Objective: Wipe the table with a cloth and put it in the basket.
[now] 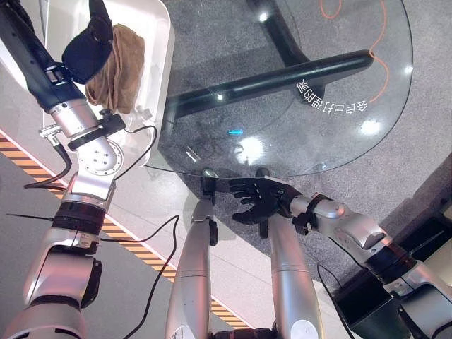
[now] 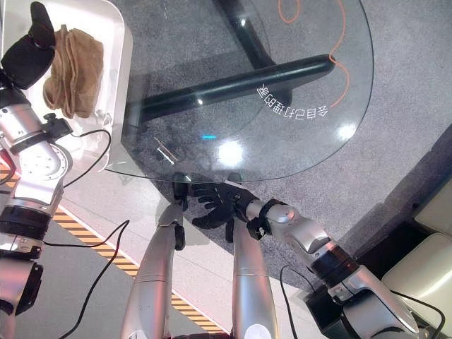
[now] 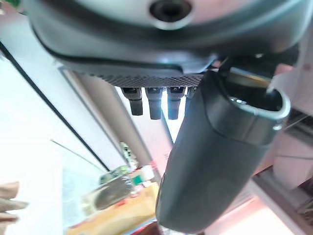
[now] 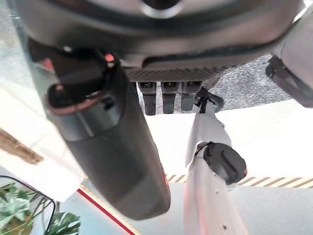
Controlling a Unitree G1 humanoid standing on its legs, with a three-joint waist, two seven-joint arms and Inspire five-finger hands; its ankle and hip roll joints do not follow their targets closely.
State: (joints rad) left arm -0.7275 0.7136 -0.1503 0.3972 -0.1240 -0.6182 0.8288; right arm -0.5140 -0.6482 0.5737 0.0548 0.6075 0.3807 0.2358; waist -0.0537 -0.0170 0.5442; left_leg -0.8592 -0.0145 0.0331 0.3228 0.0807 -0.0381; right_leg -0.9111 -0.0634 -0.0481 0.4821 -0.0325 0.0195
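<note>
A brown cloth lies bunched in the white basket at the far left, on the round glass table. My left hand hovers over the basket, well above the cloth. Its fingers are straight and hold nothing, so it is open. My right hand hangs just off the table's near edge, higher than the glass, open with fingers spread. In the right eye view the left hand sits left of the cloth.
The table's black base shows through the glass. A small blue item and white lettering are on the tabletop. An orange line runs on the glass tabletop. Striped floor tape crosses near left.
</note>
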